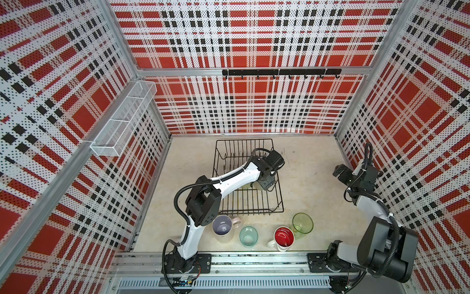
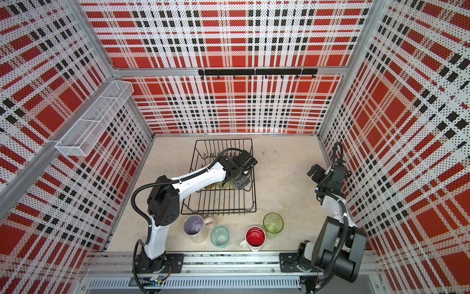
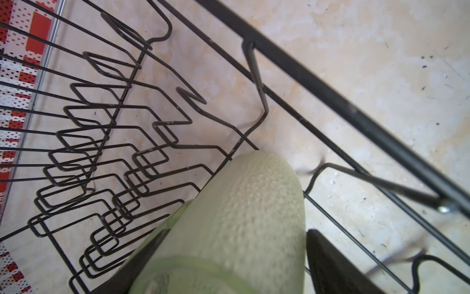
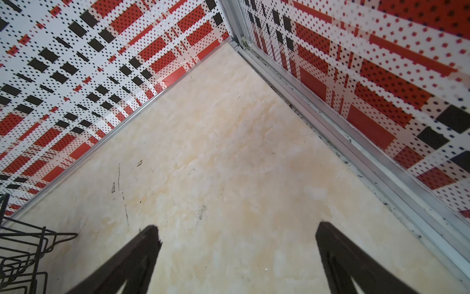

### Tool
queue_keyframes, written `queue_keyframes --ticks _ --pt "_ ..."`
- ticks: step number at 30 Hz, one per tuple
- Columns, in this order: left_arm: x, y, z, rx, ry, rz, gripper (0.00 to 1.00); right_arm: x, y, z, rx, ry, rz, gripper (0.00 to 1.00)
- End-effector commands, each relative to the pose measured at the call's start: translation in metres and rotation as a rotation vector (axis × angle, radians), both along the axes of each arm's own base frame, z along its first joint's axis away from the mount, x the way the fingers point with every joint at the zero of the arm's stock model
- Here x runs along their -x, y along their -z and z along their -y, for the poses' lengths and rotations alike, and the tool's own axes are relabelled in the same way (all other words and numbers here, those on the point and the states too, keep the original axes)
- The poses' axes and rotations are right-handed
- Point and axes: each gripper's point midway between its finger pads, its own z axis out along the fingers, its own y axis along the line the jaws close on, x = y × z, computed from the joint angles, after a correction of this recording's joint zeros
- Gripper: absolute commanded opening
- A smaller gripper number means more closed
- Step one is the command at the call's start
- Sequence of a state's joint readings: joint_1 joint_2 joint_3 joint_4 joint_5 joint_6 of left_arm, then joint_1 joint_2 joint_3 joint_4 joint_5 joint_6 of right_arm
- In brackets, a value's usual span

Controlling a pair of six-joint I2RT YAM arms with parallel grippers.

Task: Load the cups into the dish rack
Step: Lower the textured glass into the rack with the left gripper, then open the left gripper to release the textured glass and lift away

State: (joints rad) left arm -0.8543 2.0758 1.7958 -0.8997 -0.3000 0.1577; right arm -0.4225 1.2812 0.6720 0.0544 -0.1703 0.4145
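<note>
Frosted pale cup [image 3: 244,208] going into the dish rack [image 1: 250,211]: release stage, by the look of it.
Cup sits inside the rack near its right-hand side, between the jaws of the left gripper [image 1: 266,182], which stand parted, one finger just clear of its wall. Next: lift straight out without dragging it, then fetch the pink mug [image 1: 223,227], teal tumbler [image 1: 248,236], white mug [image 1: 284,238] or green tumbler [image 1: 302,223] from the tabletop [image 4: 229,152]. Right gripper [image 4: 237,225] jaws wide apart, empty.
</note>
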Motion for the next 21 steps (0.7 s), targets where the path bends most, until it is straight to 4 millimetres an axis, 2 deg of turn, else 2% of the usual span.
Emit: queue_keyframes --ticks 1,8,21 --pt "-0.008 -0.016 0.003 0.011 -0.011 0.043 0.85 0.0 -0.003 0.004 0.019 0.007 -0.01 1.0" --pt "-0.018 -0.038 0.005 0.062 -0.031 0.115 0.85 0.001 -0.002 0.006 0.024 0.02 -0.017 1.0" --pt "-0.027 -0.047 0.01 0.183 -0.033 0.097 0.75 0.0 -0.001 0.006 0.015 0.019 -0.017 1.0"
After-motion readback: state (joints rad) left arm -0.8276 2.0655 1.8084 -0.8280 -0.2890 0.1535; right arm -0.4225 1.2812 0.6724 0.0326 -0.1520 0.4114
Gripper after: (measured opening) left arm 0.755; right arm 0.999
